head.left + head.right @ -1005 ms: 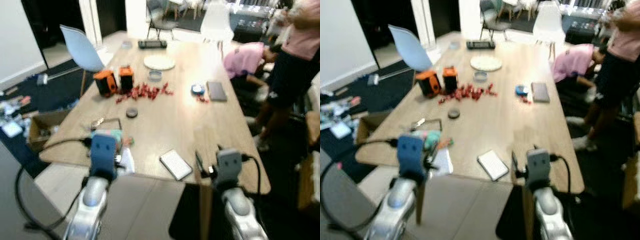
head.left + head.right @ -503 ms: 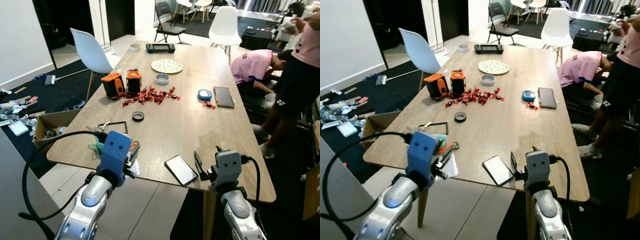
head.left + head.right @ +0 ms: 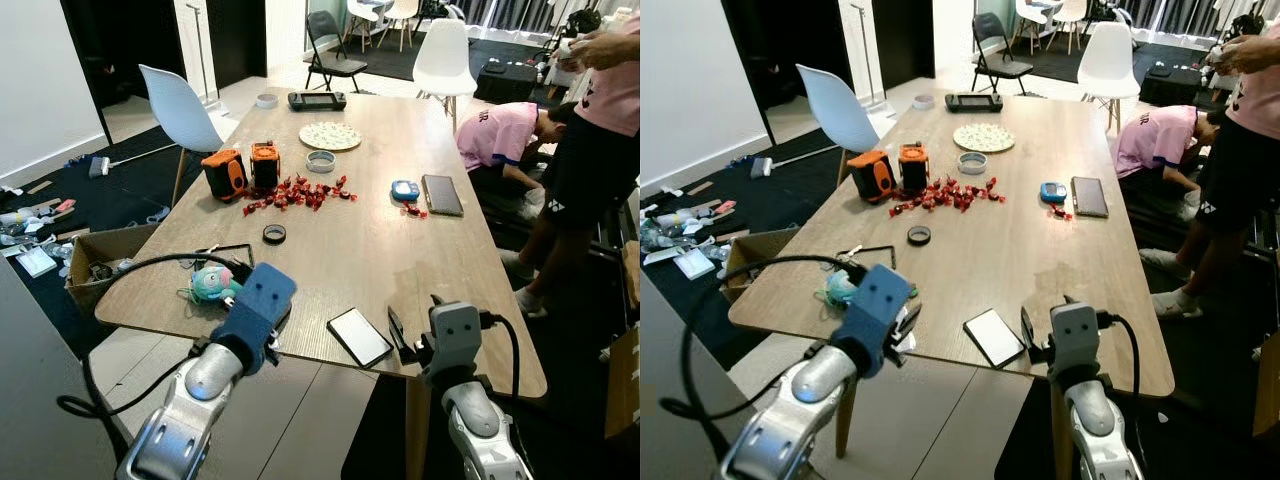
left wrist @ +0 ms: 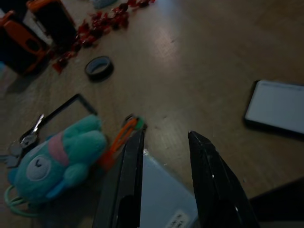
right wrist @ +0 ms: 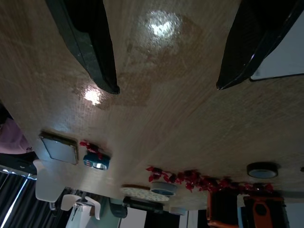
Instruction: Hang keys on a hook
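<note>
Keys (image 4: pixel 24 140) lie on table (image 3: pixel 400 250) near-left edge, just left of teal plush (image 4: pixel 57 159). Left gripper (image 4: pixel 166 156), fingers apart, hovers right of plush. Right gripper (image 5: pixel 166 71) fingers apart at near edge.

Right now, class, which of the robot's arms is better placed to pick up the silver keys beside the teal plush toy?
Left. The left gripper, fingers open, hovers near the teal plush toy and silver keys. The right gripper is over bare wooden table, farther away.

Sharp, evenly lit head views; dim left wrist; tabletop (image 5: pixel 161 109) glare.
</note>
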Controlling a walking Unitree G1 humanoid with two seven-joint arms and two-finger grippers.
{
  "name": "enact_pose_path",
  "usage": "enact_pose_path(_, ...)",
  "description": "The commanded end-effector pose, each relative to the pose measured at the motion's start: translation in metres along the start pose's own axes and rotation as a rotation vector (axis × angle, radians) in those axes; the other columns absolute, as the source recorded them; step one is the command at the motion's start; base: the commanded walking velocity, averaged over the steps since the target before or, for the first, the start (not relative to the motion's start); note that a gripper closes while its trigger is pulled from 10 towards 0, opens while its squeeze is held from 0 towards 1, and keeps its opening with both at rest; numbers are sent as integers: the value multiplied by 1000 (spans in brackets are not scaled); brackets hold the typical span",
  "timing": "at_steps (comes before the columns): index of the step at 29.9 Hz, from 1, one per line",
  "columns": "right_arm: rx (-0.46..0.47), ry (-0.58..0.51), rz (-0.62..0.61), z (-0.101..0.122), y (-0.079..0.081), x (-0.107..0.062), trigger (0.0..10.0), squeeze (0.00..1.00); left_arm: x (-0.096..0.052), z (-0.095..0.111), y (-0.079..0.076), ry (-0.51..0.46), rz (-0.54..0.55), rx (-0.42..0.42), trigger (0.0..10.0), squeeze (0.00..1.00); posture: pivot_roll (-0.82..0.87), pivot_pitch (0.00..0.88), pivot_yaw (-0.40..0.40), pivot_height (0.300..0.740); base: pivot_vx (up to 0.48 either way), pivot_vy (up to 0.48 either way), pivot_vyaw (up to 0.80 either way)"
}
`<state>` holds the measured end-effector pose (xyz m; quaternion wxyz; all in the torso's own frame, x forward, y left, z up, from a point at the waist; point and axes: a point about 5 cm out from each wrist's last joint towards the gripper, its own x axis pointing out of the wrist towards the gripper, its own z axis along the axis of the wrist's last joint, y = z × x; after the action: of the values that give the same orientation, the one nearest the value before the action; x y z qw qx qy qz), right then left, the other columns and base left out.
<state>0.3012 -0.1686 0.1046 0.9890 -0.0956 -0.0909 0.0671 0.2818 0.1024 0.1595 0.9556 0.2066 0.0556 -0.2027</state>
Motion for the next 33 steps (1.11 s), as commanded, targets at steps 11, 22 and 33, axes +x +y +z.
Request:
enact_pose_path(11, -6, -2, 36, 4, 2, 6, 10000, 0, 57, -11, -16, 101, 48, 106, 10000, 0, 104, 159, -9, 740, 0, 0, 0)
enact_pose_path(22, -28, -13, 89, 8, 1, 7, 10000, 0, 67, 8, 0, 35, 113, 107, 10000, 0, 85, 168, 0, 740, 0, 0, 0)
enact_pose_path(33, -14, -20, 101, 10, 5, 9, 10000, 0, 66, -2, 17, 41, 111, 193, 9529, 0, 94, 160, -7, 740, 0, 0, 0)
